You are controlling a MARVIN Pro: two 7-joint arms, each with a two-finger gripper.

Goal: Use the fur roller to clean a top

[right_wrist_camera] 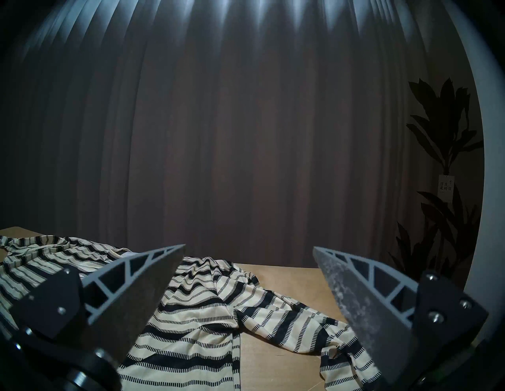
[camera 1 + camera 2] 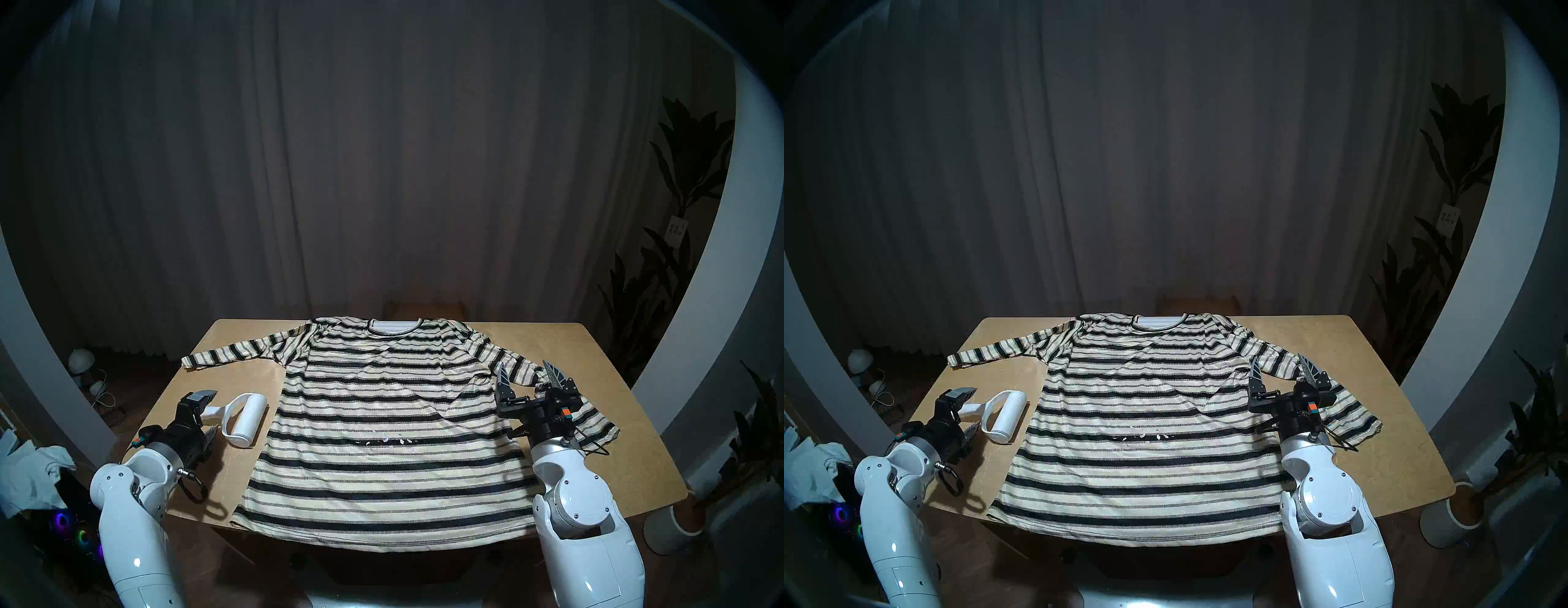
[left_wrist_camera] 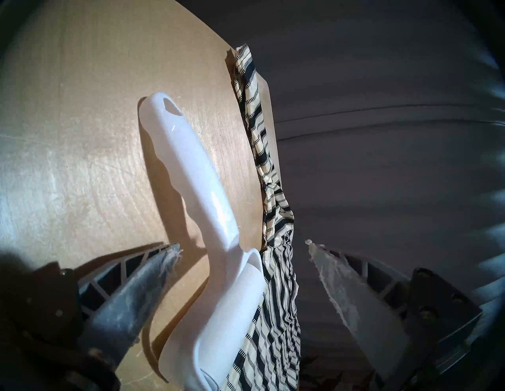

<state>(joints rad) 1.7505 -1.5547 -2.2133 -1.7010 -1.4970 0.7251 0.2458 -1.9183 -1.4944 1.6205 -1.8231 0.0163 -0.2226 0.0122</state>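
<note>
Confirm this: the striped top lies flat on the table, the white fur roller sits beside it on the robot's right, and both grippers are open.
Not quite. The fur roller lies on the robot's left, not its right, just ahead of the left gripper; the head view shows it. The rest holds: the top lies flat on the table, and the right gripper is open too.

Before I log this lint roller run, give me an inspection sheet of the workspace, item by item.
Surface: wooden table, faint scuffs at its left side.
Job's things: striped top spread flat, hem overhanging the near edge; white specks on its middle; lint roller lying left of it.
Clutter: nothing seen on the table.
Grippers: left gripper open, fingers astride the roller handle, not closed; right gripper open, empty, above the right sleeve.
Cables: black loop at the left wrist; cords on the floor.
Surroundings: dark curtain, plant, crumpled cloth at the left.
</note>
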